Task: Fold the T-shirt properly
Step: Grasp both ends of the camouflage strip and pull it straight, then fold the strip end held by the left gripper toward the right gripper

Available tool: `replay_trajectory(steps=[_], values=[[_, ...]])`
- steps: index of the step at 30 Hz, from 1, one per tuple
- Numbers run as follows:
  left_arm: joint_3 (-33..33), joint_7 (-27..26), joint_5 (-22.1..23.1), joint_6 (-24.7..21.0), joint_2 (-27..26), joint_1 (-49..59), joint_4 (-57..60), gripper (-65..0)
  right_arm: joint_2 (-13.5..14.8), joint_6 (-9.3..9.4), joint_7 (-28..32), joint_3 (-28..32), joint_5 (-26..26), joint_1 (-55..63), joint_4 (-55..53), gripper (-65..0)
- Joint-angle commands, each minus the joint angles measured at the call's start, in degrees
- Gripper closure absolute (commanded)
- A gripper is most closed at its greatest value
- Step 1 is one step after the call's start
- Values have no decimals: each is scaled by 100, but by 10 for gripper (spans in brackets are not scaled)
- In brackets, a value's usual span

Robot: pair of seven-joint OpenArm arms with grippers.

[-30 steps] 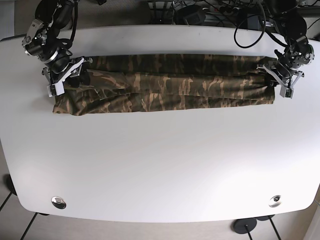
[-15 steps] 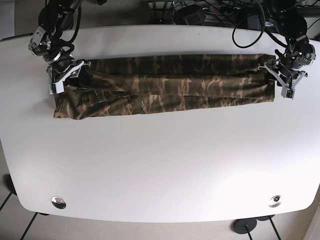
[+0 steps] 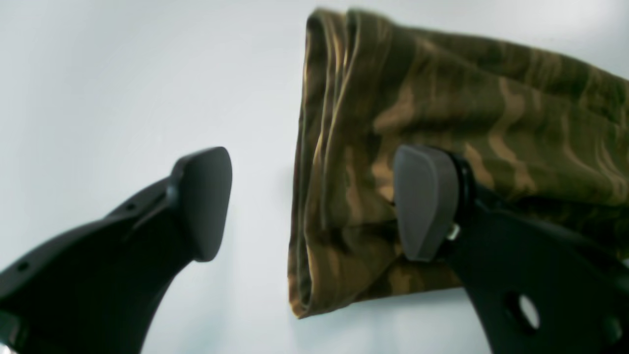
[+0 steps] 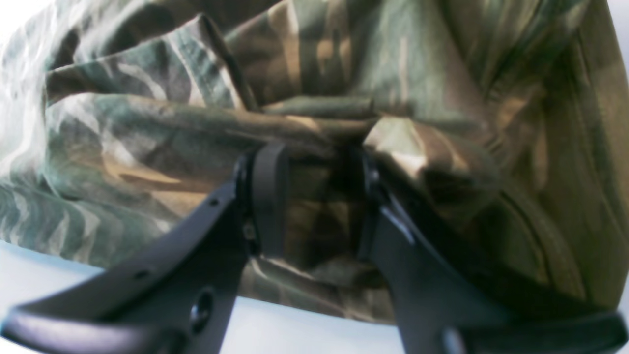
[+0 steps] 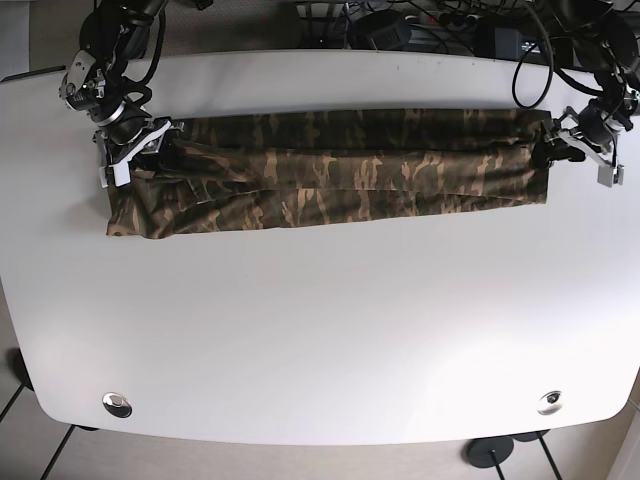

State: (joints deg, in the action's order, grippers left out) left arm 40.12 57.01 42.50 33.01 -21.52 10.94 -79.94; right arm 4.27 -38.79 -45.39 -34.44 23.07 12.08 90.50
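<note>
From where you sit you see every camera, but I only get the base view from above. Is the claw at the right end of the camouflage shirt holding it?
Observer: No. The left wrist view shows the left gripper open. One finger is over the camouflage T-shirt, the other over the bare table.
Operator: And the claw at the other end?
Observer: The right wrist view shows the right gripper closed on a bunched ridge of cloth.
Operator: Is the shirt's end neat?
Observer: In the left wrist view, its layers lie stacked with their edges roughly aligned.
</note>
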Motion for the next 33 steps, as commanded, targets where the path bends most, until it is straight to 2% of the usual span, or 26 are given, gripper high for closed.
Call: replay_trajectory(steps=[1, 5, 6, 7, 8, 9, 10, 16, 19, 21, 23, 26, 29, 33], values=[[-148, -123, 124, 17, -103, -52, -1, -478, 25, 41, -125, -7, -114, -25, 62, -195], [-614, -97, 150, 8, -94, -52, 341, -468, 25, 41, -125, -7, -114, -25, 62, -195], [-632, -115, 150, 8, -86, -52, 377, -429, 25, 41, -125, -7, -114, -34, 62, -195], [-640, -123, 124, 8, -77, -61, 412, -299, 25, 41, -125, -7, -114, -34, 62, -195], [-632, -132, 124, 0, 29, -79, 394, -121, 25, 41, -125, -7, -114, -43, 62, -195], [-640, -123, 124, 0, 64, -61, 368, -18, 25, 41, -125, -7, -114, -78, 62, -195], [-640, -97, 150, 0, 64, -52, 218, 0, 17, 41, -125, -7, -114, -96, 62, -195], [-720, -79, 141, 8, 451, 343, -2217, -10, 17, 41, -125, -7, -114, -104, 62, -195], [-1142, 272, 124, -18, 635, 343, -2885, -10, 17, 41, -125, -7, -105, -104, 62, -195], [-1502, 307, 106, -36, 890, 308, -2929, -13, 17, 41, -125, -7, -105, -104, 62, -195], [-2109, 211, -281, -176, 1286, 176, -2929, -14, 17, 41, -125, -7, -105, -104, 62, -195], [-2539, 158, -694, -203, 1673, -8, -2753, -14, 17, 41, -125, -7, -105, -104, 53, -195], [-2671, 158, -905, -203, 2068, -131, -2533, -14, 17, 41, -125, -7, -105, -87, 62, -195], [-2935, 158, -905, -211, 2306, -290, -2322, -15, 17, 41, -125, -7, -105, -69, 62, -195]])
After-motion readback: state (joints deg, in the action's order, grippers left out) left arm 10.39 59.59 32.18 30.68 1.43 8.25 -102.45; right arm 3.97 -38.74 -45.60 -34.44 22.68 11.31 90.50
